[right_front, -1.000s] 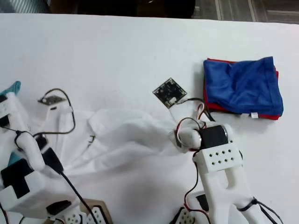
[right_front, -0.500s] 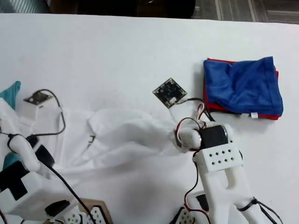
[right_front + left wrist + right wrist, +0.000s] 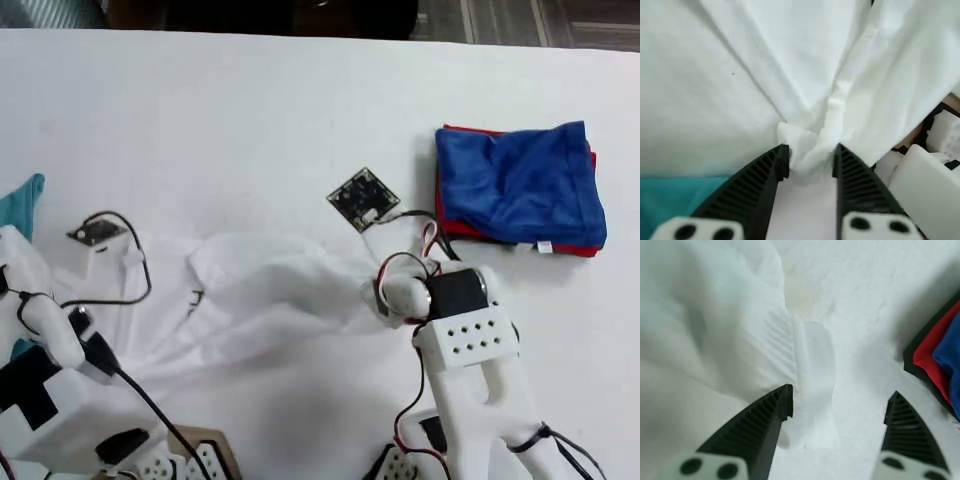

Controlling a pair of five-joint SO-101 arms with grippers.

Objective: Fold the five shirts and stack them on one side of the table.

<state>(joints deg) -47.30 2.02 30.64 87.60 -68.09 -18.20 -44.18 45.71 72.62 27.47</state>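
Observation:
A white shirt lies crumpled on the white table, left of centre. In the left wrist view my left gripper is shut on a bunched fold of the white shirt near its left side. The right gripper stands open just above the ribbed edge of the white shirt at its right end, with nothing between its fingers. A folded blue shirt rests on a folded red shirt at the right side of the table. A teal shirt peeks in at the left edge.
The teal shirt lies right beside the left gripper's fingers. The red shirt and blue shirt lie a short way past the right gripper. Loose cables and the arm bases crowd the near edge. The far edge of the table is bare.
The left arm swung left toward the table edge, then came back right and nearer. The right arm and the stacked shirts stayed still.

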